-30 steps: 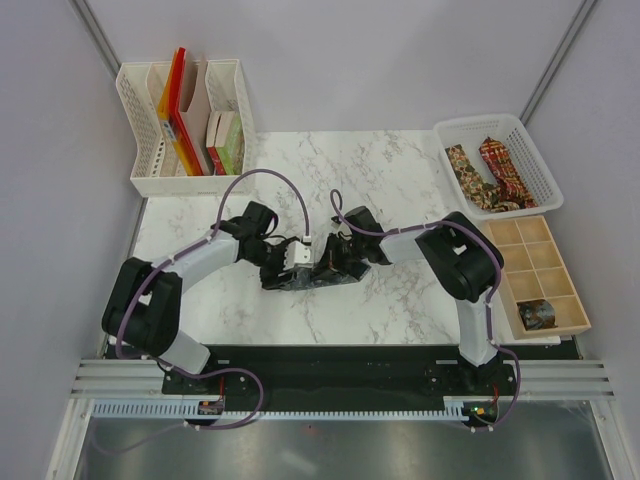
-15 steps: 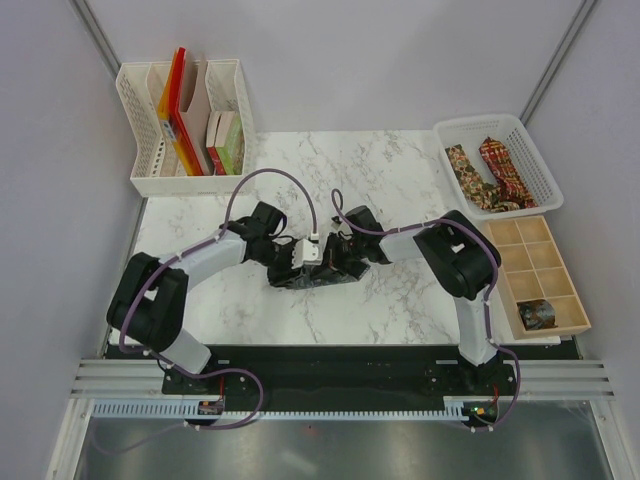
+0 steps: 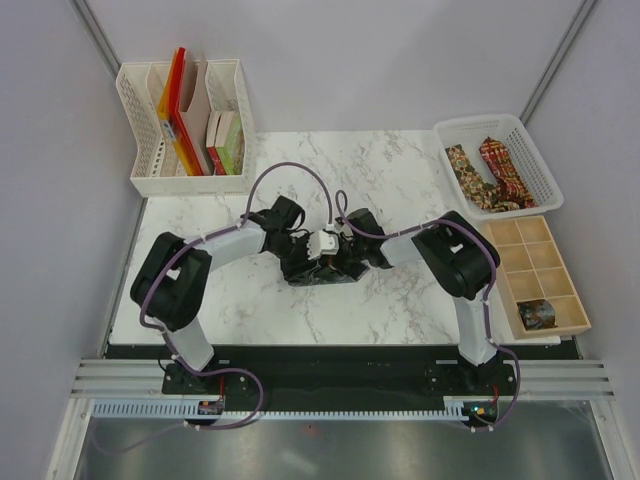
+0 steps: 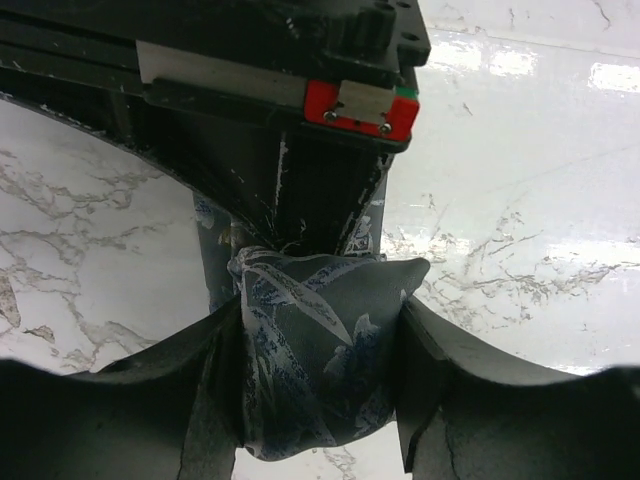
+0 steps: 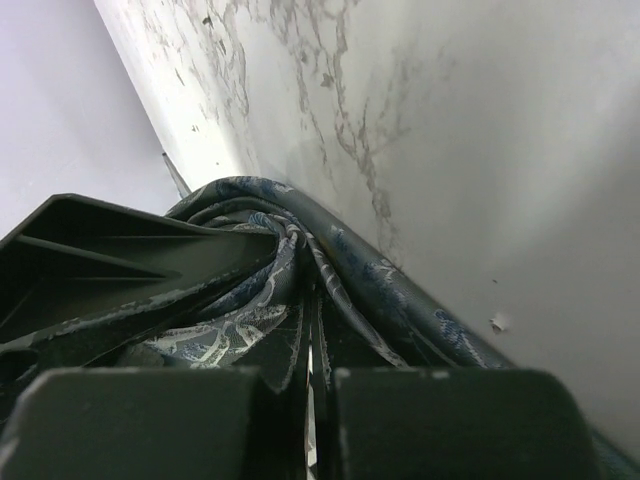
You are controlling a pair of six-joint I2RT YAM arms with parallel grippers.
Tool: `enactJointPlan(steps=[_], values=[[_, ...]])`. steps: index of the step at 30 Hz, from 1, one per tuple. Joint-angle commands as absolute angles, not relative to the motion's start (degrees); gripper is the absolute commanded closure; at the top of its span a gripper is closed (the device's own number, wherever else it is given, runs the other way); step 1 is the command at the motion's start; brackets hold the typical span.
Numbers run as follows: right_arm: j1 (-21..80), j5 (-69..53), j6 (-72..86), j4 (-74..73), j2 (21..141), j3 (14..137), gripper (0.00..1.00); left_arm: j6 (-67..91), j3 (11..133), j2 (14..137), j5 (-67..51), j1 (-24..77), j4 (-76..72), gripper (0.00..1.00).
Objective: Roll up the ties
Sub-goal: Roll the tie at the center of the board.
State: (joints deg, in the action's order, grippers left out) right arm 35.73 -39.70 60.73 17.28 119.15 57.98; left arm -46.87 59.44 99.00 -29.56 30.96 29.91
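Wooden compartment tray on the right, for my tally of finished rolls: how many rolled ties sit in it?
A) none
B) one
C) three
B: only one compartment of the wooden tray, at its near end, holds a rolled tie; the other compartments show only bare wood.

The dark grey-green tie [image 4: 318, 365] is still being rolled centrally; brown-gold tie [image 3: 464, 168] and red tie [image 3: 503, 168] lie in a basket [image 3: 478, 120].
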Motion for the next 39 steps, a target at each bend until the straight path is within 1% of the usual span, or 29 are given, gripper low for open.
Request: enactJointPlan(steps=[1,5,6,7,8,10,13,14,17,19,23,30,33,35,37,38,39], values=[[36.57,-37.43,61.79,18.72,120.06,55.46,0.97,-46.67,60.64,103.09,-27.51,31.46,30.4,0.43],[33.85,-40.94,60.74,18.28,116.03,55.81,0.84,-49.3,60.73,104.85,-26.63,31.46,34.71,0.51],[33.23,-41.48,60.12,17.32,115.23,56.07,0.83,-50.35,60.56,105.03,-26.37,31.46,35.41,0.54],[32.61,-41.75,59.42,16.1,114.35,56.42,0.82,-51.06,60.38,105.2,-26.19,31.46,36.12,0.55],[31.56,-42.62,57.59,14.69,112.69,56.86,0.77,-51.33,60.64,105.9,-26.02,31.38,36.56,0.57],[30.59,-43.59,56.08,11.35,111.45,57.92,0.74,-52.29,61.17,106.7,-25.84,31.38,38.13,0.6],[29.18,-44.91,54.59,10.63,109.6,57.57,0.65,-52.91,61.61,107.4,-26.37,31.38,38.76,0.6],[28.92,-45.09,54.32,10.63,109.43,57.57,0.59,-53.0,61.87,107.66,-26.45,31.38,38.93,0.6],[29.27,-45.44,57.12,14.22,109.86,56.52,0.52,-53.35,62.05,107.93,-26.8,31.38,39.2,0.59],[29.79,-45.26,59.4,17.48,110.56,55.81,0.48,-53.53,62.23,107.84,-27.16,31.38,39.29,0.58],[31.9,-44.39,62.31,21.0,111.8,55.11,0.46,-53.52,62.4,107.76,-27.33,31.38,39.29,0.57],[34.19,-41.84,63.98,23.03,113.29,54.05,0.46,-53.0,62.76,107.75,-27.95,31.38,39.2,0.55],[34.1,-41.22,63.46,22.68,114.78,54.23,0.49,-53.0,62.67,107.75,-27.86,31.38,39.2,0.55],[34.19,-40.35,61.89,20.67,115.31,54.4,0.56,-52.91,62.58,107.49,-27.86,31.29,39.2,0.54],[34.19,-40.08,60.48,18.91,115.58,54.4,0.66,-53.0,62.67,107.4,-27.86,31.2,39.2,0.52],[34.1,-39.21,58.82,16.63,115.49,54.4,0.71,-52.82,62.67,107.23,-28.04,31.2,39.2,0.52],[34.1,-39.03,58.19,16.18,115.58,54.32,0.8,-52.91,62.67,107.05,-28.04,31.2,39.2,0.51]])
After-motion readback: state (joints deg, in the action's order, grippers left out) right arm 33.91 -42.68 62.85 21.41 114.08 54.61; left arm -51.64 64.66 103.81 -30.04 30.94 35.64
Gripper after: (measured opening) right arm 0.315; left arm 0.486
